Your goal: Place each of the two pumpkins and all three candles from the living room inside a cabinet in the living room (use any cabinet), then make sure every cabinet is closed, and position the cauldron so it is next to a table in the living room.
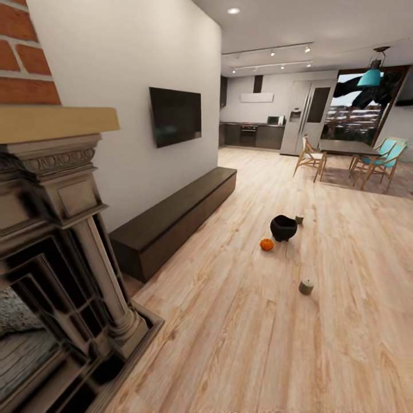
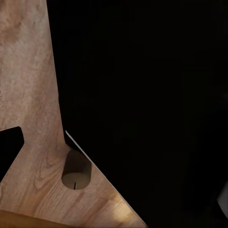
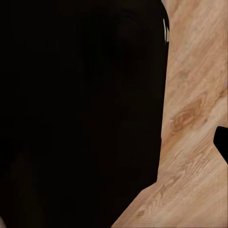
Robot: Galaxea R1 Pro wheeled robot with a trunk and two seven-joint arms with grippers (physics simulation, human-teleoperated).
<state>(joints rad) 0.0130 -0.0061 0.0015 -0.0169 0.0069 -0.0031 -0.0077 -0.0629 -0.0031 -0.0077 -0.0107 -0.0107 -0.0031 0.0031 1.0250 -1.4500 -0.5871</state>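
The long, low dark-brown cabinet (image 1: 172, 221) runs along the white wall, its fronts shut as far as I can see. On the wood floor to its right sits the black cauldron (image 1: 283, 227). An orange pumpkin (image 1: 267, 244) lies just in front of it. One candle (image 1: 299, 218) stands behind the cauldron and a second candle (image 1: 306, 287) stands nearer to me. The left wrist view has a candle (image 2: 76, 173) upright on the floor beside a large dark mass. A dark pointed tip, perhaps a finger, pokes in at the edge of each wrist view, so neither gripper's state is readable.
An ornate fireplace surround (image 1: 63, 258) under a brick chimney stands close at the left. A TV (image 1: 175, 116) hangs above the cabinet. A dining table (image 1: 347, 148) with chairs (image 1: 311, 158) stands far right, with the kitchen behind it. Open wood floor lies ahead.
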